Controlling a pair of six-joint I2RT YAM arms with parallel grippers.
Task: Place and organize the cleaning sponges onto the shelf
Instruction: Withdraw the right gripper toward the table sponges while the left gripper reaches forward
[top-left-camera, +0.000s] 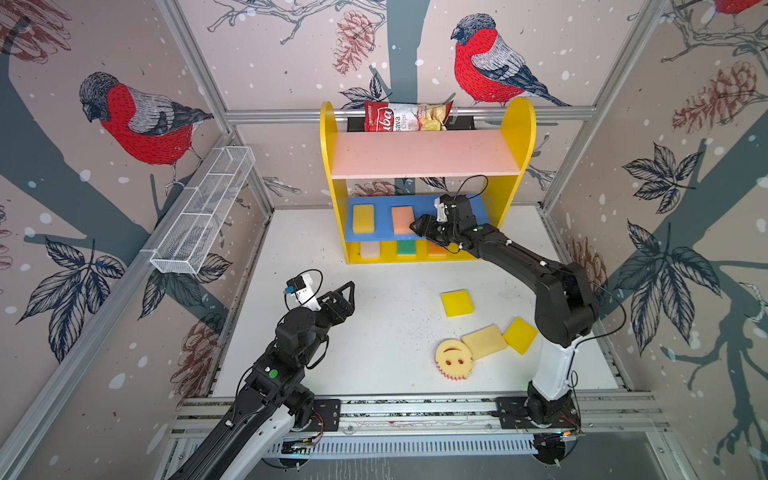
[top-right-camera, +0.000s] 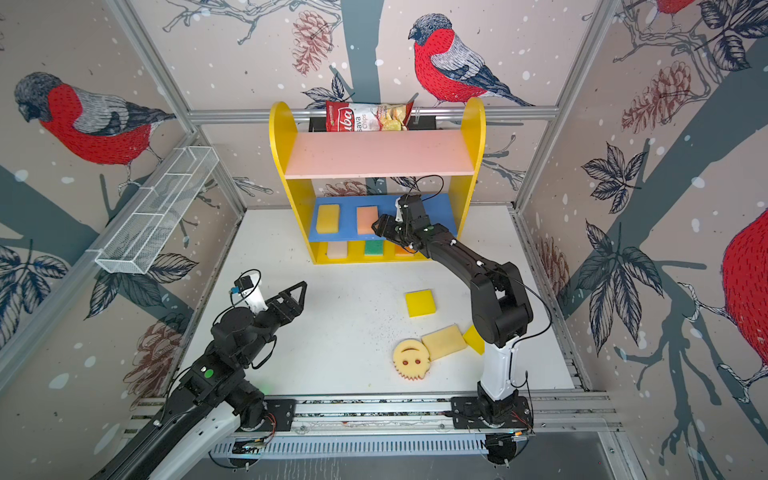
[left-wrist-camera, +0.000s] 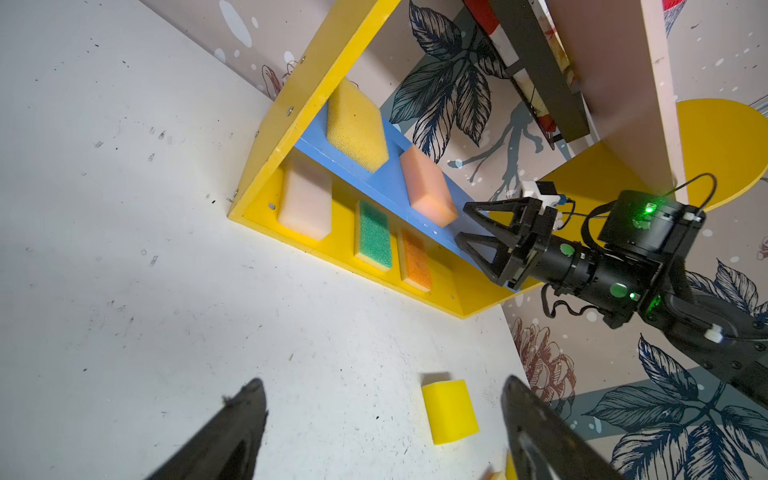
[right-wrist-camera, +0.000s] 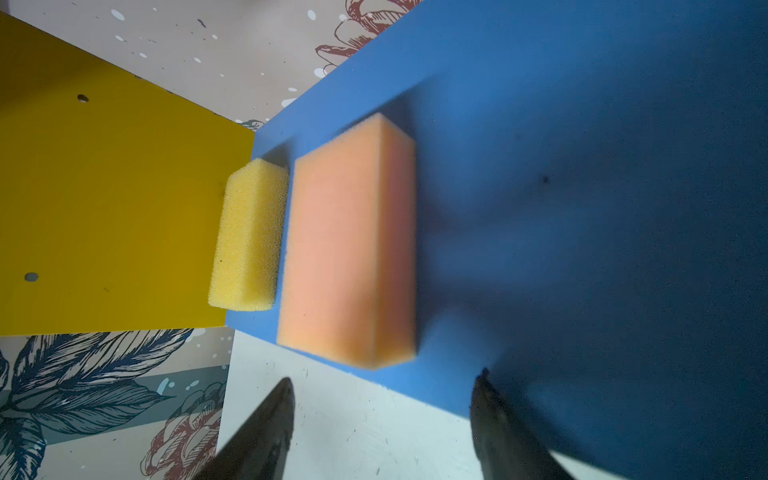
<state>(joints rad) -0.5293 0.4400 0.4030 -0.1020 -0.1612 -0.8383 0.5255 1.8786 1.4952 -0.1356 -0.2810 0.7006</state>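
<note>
One peach sponge (right-wrist-camera: 349, 245), at the front of the blue board (right-wrist-camera: 582, 166), could be swept off by the parted, empty right pincer (right-wrist-camera: 384, 380).

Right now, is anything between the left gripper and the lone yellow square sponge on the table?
Nothing visible: only bare table lies between the left gripper and the yellow square sponge.

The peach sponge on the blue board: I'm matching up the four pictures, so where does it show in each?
Top view: peach sponge on the blue board, mid-board.
Top view: same spot.
Left wrist: between the yellow sponge and the right gripper.
Right wrist: close up, beside the yellow sponge.
Shared landmark: that coarse yellow sponge, in all four.
</note>
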